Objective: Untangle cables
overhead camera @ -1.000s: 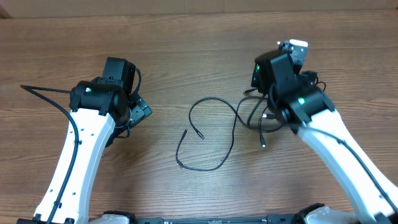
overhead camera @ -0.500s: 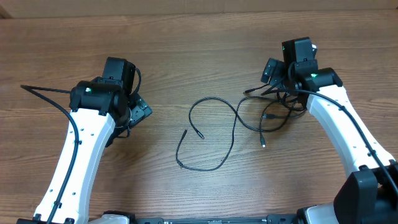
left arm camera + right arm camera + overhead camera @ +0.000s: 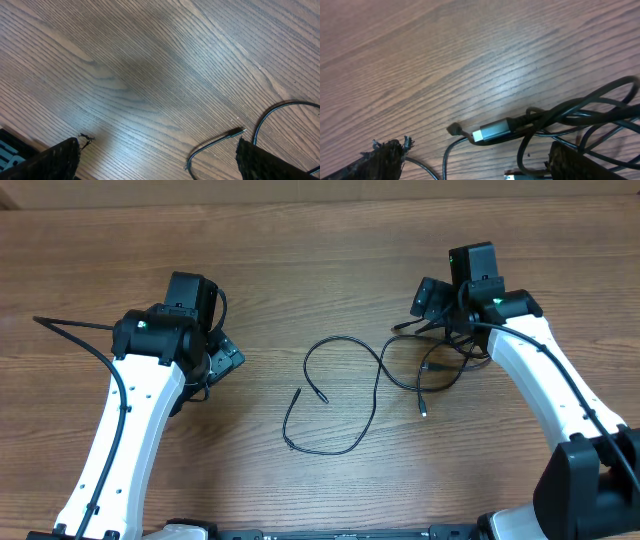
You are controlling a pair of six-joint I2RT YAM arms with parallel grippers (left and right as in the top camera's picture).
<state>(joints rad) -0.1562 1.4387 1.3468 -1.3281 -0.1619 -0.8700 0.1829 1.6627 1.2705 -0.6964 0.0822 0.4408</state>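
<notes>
Several thin black knotted cords lie just beneath the wide-open right gripper, running roughly from finger to finger.

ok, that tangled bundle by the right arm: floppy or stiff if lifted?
Probably floppy: the tangled bundle lies in thin, loose loops. Likely lifts as one clump, since strands cross at the silver plug. May drag the centre cable running into it.

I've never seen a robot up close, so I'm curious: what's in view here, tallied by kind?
Arms: 2
Loose cable: 1
Cable tangle: 1 (cords inside can't be counted)
Total: 4
</notes>
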